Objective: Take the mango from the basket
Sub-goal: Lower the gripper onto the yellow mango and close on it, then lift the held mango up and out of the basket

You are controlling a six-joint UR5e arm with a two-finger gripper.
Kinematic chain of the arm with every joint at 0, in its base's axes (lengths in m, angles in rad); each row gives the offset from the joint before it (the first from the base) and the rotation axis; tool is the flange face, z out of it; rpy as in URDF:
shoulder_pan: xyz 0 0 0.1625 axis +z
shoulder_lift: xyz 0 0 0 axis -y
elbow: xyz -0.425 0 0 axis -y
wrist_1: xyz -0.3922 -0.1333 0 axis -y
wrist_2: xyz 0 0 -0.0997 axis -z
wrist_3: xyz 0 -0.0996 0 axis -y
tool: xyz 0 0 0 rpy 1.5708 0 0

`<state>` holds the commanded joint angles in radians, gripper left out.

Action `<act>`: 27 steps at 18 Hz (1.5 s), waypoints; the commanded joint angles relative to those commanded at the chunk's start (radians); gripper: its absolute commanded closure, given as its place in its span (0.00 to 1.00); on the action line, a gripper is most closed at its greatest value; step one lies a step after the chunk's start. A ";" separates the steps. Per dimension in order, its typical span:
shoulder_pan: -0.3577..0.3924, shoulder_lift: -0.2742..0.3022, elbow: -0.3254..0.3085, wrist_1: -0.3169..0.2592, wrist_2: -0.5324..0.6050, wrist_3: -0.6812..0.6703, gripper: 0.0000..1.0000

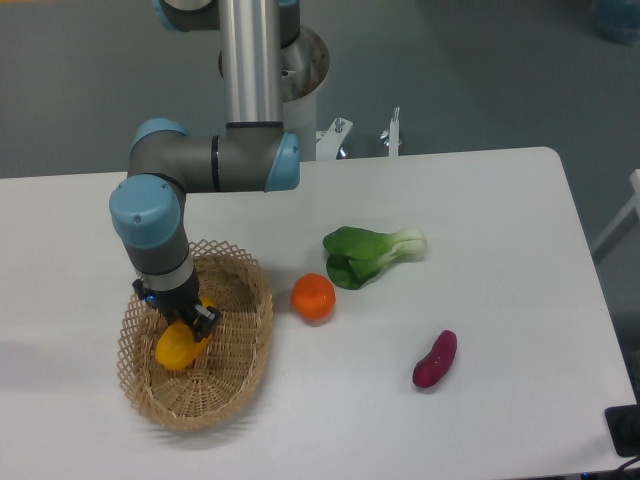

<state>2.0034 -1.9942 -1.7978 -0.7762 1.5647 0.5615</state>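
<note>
Hand (190,322) first: mine is down inside the basket, its dark fingers either side of the mango's upper end, and I cannot tell for sure whether they are pinching it or only bracketing it.

Around me, largest to smallest: the white bench (480,300) carries everything. The wicker basket (250,340) sits at its left, shallow, with an open lattice rim. Well apart to the right lie a leafy green vegetable (370,255), a purple vegetable (435,359) and a round orange (313,297) just beside the basket.

The mango (176,347) lies in the basket's middle, yellow-orange and oblong. I judge it smooth, firm and fairly light, likely slippery on its curved skin. Across its narrow width near the middle seems the safest hold, squeezed moderately so it neither pivots nor slides out.
</note>
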 joint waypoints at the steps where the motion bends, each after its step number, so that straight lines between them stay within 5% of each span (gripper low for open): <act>1: 0.000 0.000 0.002 0.000 0.000 -0.008 0.59; 9: 0.011 0.023 0.029 -0.002 0.000 -0.005 0.59; 18: 0.210 0.114 0.046 -0.023 -0.008 0.185 0.56; 27: 0.405 0.135 0.192 -0.270 -0.057 0.463 0.56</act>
<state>2.4082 -1.8592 -1.6062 -1.0460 1.5079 1.0245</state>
